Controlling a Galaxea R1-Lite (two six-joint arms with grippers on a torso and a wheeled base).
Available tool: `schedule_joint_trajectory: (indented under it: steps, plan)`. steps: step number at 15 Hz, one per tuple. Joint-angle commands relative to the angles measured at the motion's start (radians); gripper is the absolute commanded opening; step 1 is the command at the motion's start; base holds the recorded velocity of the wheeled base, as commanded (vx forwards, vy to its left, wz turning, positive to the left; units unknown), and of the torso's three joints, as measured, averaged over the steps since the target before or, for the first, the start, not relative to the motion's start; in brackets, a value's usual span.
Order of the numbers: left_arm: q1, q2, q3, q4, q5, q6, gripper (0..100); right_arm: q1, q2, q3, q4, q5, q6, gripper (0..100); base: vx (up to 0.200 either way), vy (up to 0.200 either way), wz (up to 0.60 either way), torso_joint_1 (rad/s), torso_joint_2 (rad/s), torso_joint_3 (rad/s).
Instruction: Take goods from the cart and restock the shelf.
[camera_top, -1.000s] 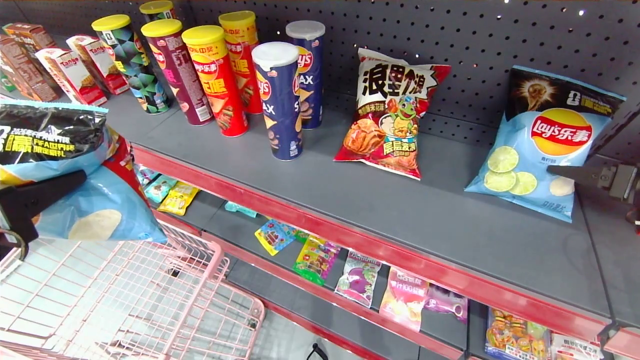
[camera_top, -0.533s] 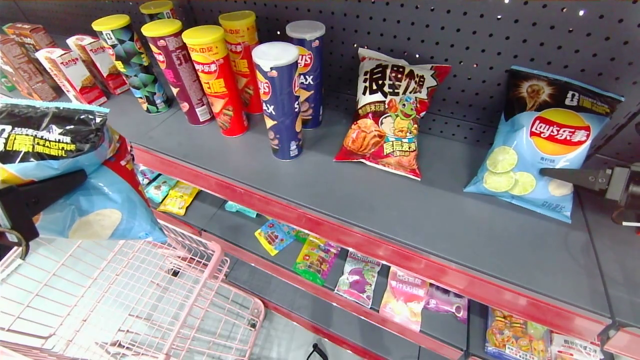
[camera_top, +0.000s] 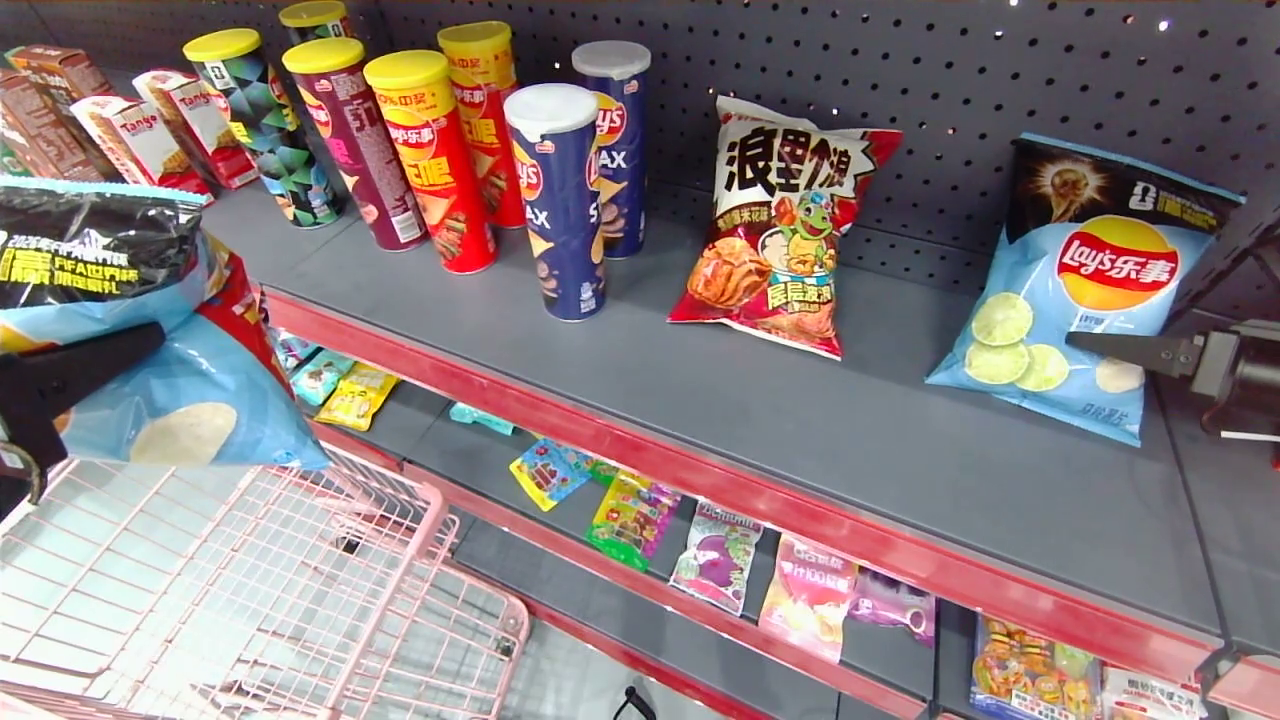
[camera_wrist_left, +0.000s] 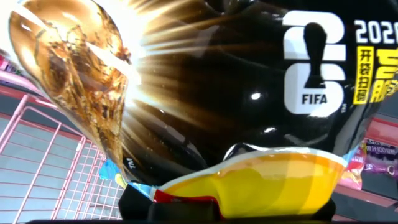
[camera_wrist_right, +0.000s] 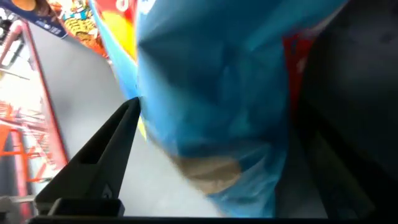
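1. Left gripper (camera_top: 120, 355) is clamped on the blue chip bag (camera_top: 200, 400) at 9 o'clock, above the pink cart (camera_top: 300, 560)
2. That bag's black top is up, with its long axis running 11 to 5
3. Right gripper (camera_top: 1100, 348) touches the lime chip bag (camera_top: 1060, 300) at 3 o'clock; I cannot tell if it is gripping
4. Lime bag stands on the shelf (camera_top: 800, 420), top toward 1

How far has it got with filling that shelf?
Done: one light blue lime-slice crisp bag leans at the back of the grey top shelf, with the right gripper at its lower corner. In hand: the left gripper holds a black-and-blue crisp bag above the pink wire cart. Left: setting that bag on the shelf, perhaps in the bare gap.
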Motion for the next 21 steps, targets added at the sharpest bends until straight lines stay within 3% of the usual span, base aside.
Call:
schedule_joint_trajectory:
  steps: [1,21]
  plan:
    - [0.0,-0.003,-0.001,0.0,0.002,0.0,0,0.0,0.043,-0.005,-0.031,0.003,0.004,100,0.0,0.0,0.0,0.0,0.0,0.0]
    - [0.0,-0.003,0.006,0.0,0.0,0.013,0,0.118,0.077,-0.018,-0.116,0.039,0.024,100,0.0,0.0,0.0,0.0,0.0,0.0]
